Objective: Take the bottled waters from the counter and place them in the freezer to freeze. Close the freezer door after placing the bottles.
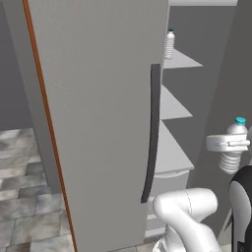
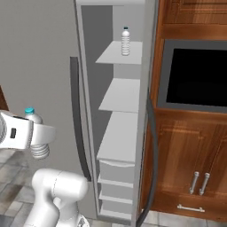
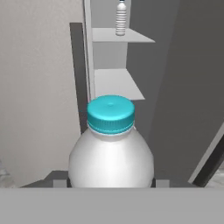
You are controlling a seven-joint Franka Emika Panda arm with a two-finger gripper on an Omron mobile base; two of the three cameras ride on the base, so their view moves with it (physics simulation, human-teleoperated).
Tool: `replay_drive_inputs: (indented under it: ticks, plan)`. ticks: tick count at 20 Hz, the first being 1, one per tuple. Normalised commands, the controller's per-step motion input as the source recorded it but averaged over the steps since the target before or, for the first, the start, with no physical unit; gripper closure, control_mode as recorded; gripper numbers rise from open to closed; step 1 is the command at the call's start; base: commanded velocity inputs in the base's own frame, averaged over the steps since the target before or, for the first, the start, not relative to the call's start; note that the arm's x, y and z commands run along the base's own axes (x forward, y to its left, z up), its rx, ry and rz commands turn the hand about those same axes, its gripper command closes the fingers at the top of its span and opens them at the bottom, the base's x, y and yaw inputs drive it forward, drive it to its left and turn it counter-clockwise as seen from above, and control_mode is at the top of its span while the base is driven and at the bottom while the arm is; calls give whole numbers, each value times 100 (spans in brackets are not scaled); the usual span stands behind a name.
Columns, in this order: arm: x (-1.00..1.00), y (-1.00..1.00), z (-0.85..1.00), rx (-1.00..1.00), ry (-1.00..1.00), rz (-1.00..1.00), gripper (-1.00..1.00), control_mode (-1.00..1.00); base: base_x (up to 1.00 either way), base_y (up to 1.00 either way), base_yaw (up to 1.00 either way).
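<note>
Step in hand: carrying the second water bottle (image 1: 233, 147) toward the open freezer (image 2: 119, 95), judging by one bottle already shelved and one in the grip.
Doing it well: keeping the bottle upright, cap up; clearing the edge of the freezer door (image 1: 98, 123) and its dark bar handle (image 1: 151, 133) before swinging in; aiming for a bare stretch of a pale shelf (image 2: 119, 135), setting the base flat before letting go; leaving room around the shelved bottle so as not to knock it.
Fingers: pinching the held bottle around its ribbed body below the shoulder, gripper (image 2: 39, 135) closed on it from both sides.
Held bottle: upright, teal cap (image 3: 110, 113) on top, outside the freezer, just to the near side of the shelves, in front of the open door.
Other water bottle (image 2: 126, 41): standing upright on the top shelf, far inside the freezer, well apart from the held one.
Arm pose: elbow (image 2: 57, 188) bending low near the base, forearm rising, hand level and pointing toward the freezer opening.
Freezer door: standing wide open to the right, closing not yet due.
Risk: likely a tip-over if released before the base is sitting flat.
</note>
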Motion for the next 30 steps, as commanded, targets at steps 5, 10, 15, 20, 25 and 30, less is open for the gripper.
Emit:
replay_drive_inputs:
  ticks: [5, 10, 15, 20, 25, 30]
  plan:
    - [0, 0, 0, 0, 0, 0, 100, 100, 0, -36, 0]
    - [0, 0, 0, 0, 0, 0, 100, 100, 0, -33, 0]
    - [0, 0, 0, 0, 0, 0, 100, 100, 6, -24, 0]
    - [0, 0, 0, 0, 0, 0, 100, 100, 11, -14, 0]
    - [0, 0, 0, 0, 0, 0, 100, 100, 20, -5, 0]
    - [0, 0, 0, 0, 0, 0, 100, 100, 44, -1, 0]
